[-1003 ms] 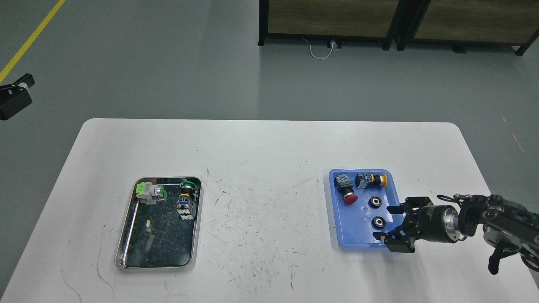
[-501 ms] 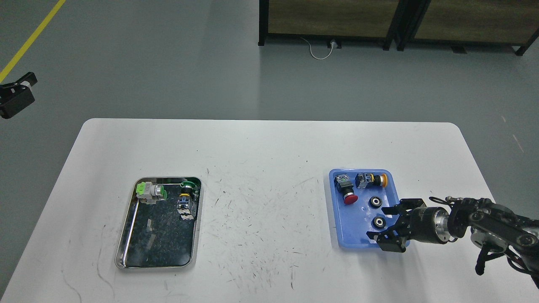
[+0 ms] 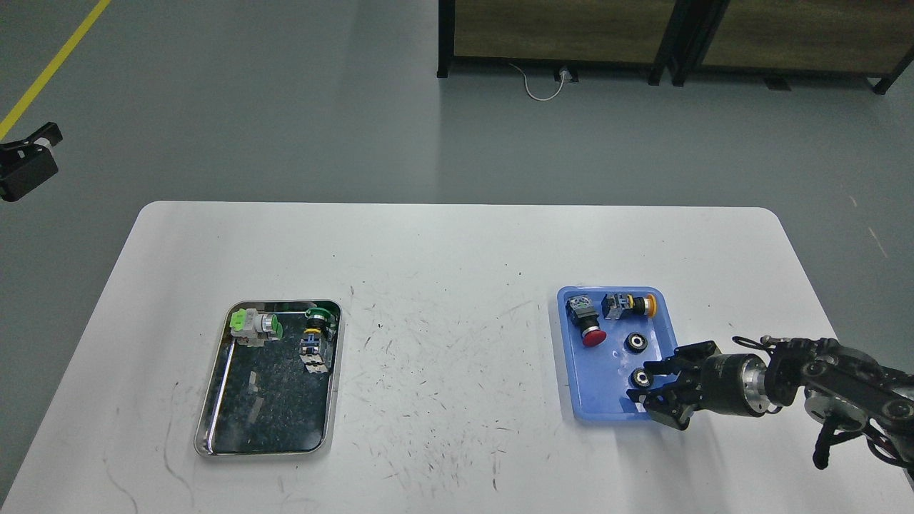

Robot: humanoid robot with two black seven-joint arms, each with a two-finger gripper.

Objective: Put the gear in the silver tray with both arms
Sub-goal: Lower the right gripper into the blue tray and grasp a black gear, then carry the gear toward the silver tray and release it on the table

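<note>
**Right gripper at the near gear in the blue tray; left gripper parked off the table**

The white table (image 3: 457,271) carries two trays set well apart. On the left lies the silver tray (image 3: 214,400), holding two green-capped push-button switches at its far end; its near half is bare. On the right sits the blue plastic tray (image 3: 575,400), with a red mushroom button (image 3: 591,334), a yellow-capped switch (image 3: 628,305) and two small black gears.

The right gripper (image 3: 653,389) reaches in low over the blue tray's near right corner, fingers spread apart around the near gear (image 3: 640,378); I cannot tell whether they touch it yet. The far gear (image 3: 636,343) lies free. The left gripper (image 3: 25,160) hangs well off the table's left edge, too small to read.

Risks, as I judge them: the gear is thin and flat, so the fingertips may slide over it or shove it against the tray wall, and a low approach could catch the rim and shift the light tray.
</note>
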